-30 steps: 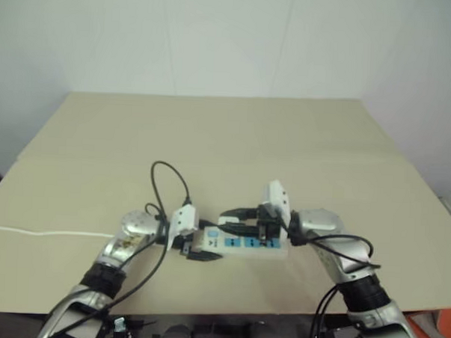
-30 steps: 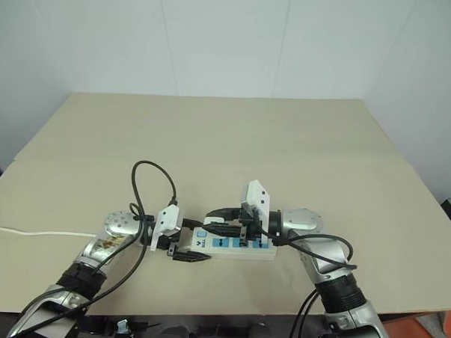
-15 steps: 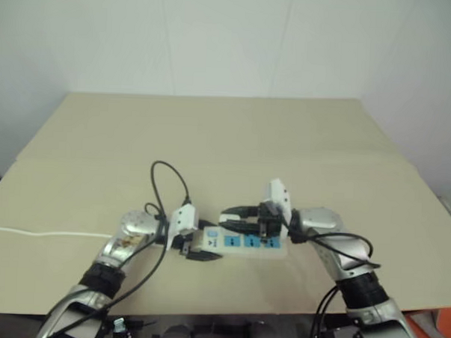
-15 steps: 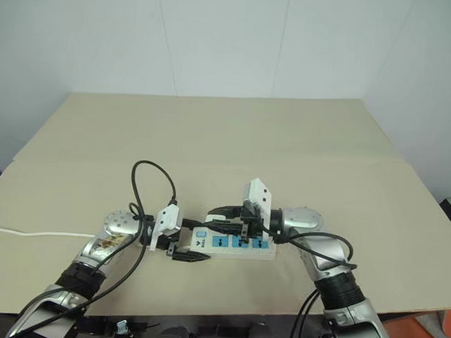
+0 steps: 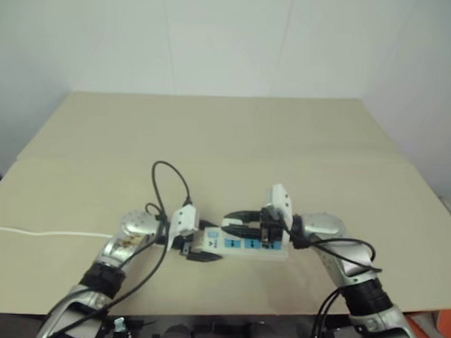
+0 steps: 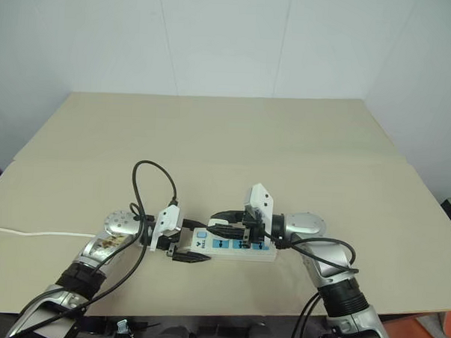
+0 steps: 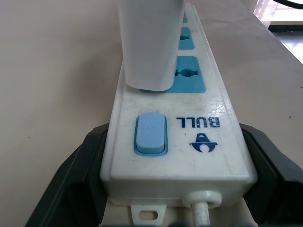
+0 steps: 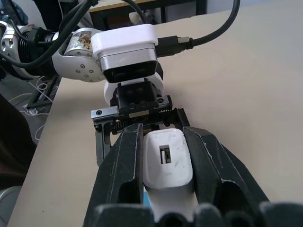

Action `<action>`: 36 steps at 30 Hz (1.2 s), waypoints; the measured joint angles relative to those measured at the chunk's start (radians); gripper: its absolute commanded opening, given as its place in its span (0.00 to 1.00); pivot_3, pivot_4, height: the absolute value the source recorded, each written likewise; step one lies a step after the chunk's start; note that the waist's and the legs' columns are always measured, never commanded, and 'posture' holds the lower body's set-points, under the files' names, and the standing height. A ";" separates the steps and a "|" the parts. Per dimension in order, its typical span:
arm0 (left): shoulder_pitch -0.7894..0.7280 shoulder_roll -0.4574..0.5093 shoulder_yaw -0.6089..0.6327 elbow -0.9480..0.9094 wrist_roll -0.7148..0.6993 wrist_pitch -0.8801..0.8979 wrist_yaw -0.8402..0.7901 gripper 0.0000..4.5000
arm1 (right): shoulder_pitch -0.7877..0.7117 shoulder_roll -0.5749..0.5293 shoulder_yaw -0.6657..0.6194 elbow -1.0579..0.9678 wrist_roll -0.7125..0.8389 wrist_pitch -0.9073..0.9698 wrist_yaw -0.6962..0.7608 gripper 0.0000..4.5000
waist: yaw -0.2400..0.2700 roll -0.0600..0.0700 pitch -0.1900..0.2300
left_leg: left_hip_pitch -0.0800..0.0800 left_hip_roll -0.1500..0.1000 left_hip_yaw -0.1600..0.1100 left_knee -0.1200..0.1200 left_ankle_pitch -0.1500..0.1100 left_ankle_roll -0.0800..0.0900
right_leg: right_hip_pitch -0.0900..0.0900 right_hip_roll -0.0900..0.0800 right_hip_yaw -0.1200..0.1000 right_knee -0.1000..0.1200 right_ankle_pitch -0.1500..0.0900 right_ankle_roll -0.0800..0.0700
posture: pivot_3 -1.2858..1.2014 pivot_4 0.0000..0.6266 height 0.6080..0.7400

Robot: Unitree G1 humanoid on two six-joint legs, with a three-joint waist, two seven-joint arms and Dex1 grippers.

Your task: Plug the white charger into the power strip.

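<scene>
The power strip (image 6: 233,246) lay on the desk (image 6: 234,139) near its front edge, its switch end clamped between the fingers of the left pincer (image 6: 183,251). The right pincer (image 8: 163,156) was closed on the white charger (image 8: 168,163), which stood over the first blue socket. The charger appeared light, rigid and smooth-sided, best held by its flat flanks. The strip appeared stiff but liable to slide. Open desk lay beyond; the front edge was close.

White charger (image 7: 147,42) upright over power strip (image 7: 180,142).
</scene>
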 measured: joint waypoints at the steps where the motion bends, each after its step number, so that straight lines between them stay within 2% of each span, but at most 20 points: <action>1: 0.000 0.001 0.000 0.000 0.000 0.000 0.000 0.73 | 0.000 0.002 -0.001 0.009 0.001 -0.006 0.002 0.27 | 0.000 0.000 0.000 | 0.000 0.000 0.000 0.000 0.000 0.000 | 0.000 0.000 0.000 0.000 0.000 0.000 | 0.52 0.24 1.00; 13: 0.009 0.013 0.000 -0.007 0.000 0.003 0.007 0.73 | -0.014 -0.006 0.045 0.120 -0.036 -0.154 0.081 0.27 | -0.003 -0.002 -0.002 | 0.005 0.001 0.000 -0.001 0.000 0.000 | 0.004 0.001 0.000 0.000 0.000 0.000 | 0.52 0.24 1.00; 20: 0.022 0.020 0.004 -0.017 -0.003 0.007 0.015 0.73 | -0.069 0.001 0.067 0.184 -0.039 -0.156 0.121 0.27 | -0.010 -0.003 -0.004 | 0.007 0.002 0.000 -0.002 0.000 0.000 | 0.005 0.001 0.001 0.000 -0.001 0.000 | 0.52 0.24 1.00; 33: 0.034 0.028 0.004 -0.022 -0.002 0.019 0.026 0.73 | -0.069 0.015 0.074 0.206 -0.039 -0.156 0.111 0.27 | -0.022 -0.005 -0.018 | 0.007 0.002 0.000 -0.002 0.000 0.000 | 0.005 0.001 0.001 0.000 -0.001 0.000 | 0.52 0.24 1.00; 36: 0.034 0.028 0.004 -0.022 -0.002 0.018 0.026 0.73 | -0.065 0.007 0.087 0.203 -0.062 -0.138 0.103 0.49 | -0.022 -0.005 -0.018 | 0.007 0.002 0.000 -0.002 0.000 0.000 | 0.005 0.001 0.000 0.000 -0.001 0.000 | 0.52 0.24 1.00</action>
